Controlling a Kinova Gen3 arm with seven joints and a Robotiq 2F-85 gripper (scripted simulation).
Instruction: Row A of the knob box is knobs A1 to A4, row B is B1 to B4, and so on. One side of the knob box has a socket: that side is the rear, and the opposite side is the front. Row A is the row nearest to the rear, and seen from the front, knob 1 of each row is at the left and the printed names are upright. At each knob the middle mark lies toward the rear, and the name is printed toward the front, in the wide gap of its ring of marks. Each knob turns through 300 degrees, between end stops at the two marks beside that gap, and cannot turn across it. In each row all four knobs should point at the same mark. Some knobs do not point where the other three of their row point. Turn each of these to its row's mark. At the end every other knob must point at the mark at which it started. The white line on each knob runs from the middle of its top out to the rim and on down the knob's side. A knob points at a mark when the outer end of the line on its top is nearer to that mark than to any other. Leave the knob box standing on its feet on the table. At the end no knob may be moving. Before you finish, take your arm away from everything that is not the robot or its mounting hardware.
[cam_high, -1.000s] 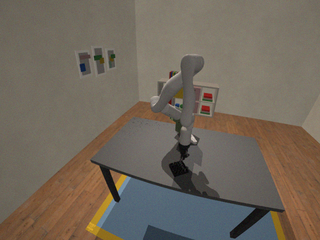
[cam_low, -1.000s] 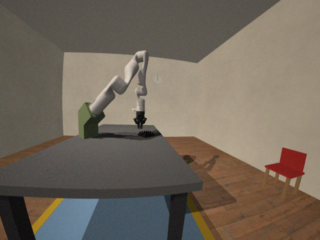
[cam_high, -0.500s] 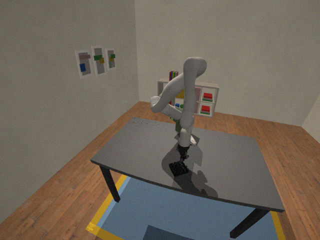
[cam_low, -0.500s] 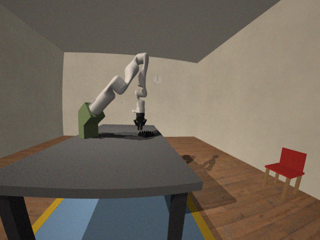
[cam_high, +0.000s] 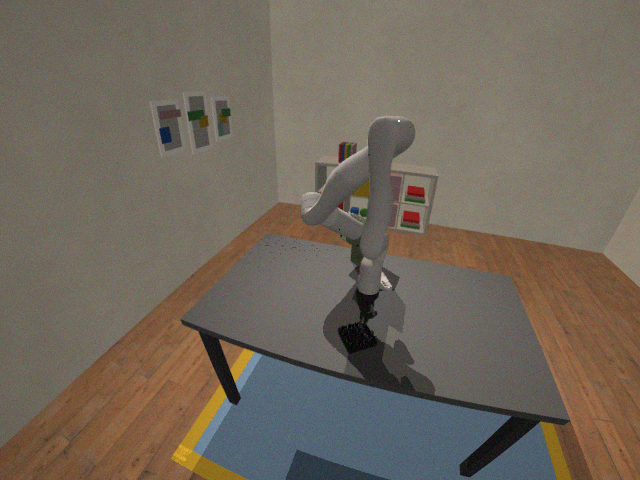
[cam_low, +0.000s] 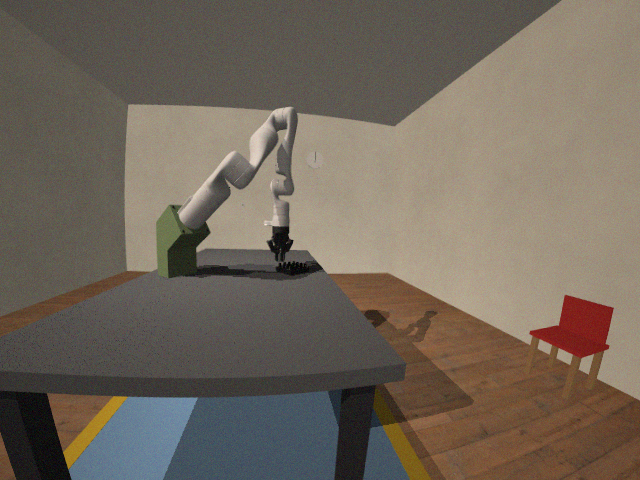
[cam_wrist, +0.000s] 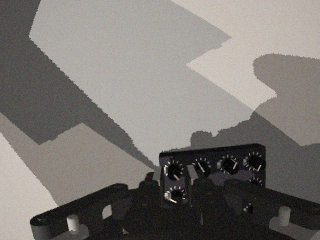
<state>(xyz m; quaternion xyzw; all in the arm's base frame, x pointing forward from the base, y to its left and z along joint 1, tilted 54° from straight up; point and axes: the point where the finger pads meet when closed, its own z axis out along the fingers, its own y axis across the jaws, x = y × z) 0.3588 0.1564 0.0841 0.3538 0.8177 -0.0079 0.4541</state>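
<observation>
The black knob box (cam_high: 356, 333) (cam_low: 293, 268) (cam_wrist: 212, 151) stands on the table. My gripper (cam_high: 364, 320) (cam_low: 279, 259) (cam_wrist: 174, 176) points down above the box's edge nearest the robot base. Its fingers stand a small gap apart with nothing between them, clear of the knobs. In the wrist view the upper row shows four knobs; its leftmost knob (cam_wrist: 174, 171) appears between the fingertips, with its white line toward the lower right. Another knob (cam_wrist: 176, 195) shows below it. The fingers hide most of the lower rows. Names and the socket cannot be made out.
The grey table (cam_high: 454, 330) (cam_low: 206, 320) carries the green robot base (cam_low: 175, 253), behind the box as seen in the top view. The table's long edge lies near the box on the side away from the base. A red chair (cam_low: 578, 330) stands on the floor.
</observation>
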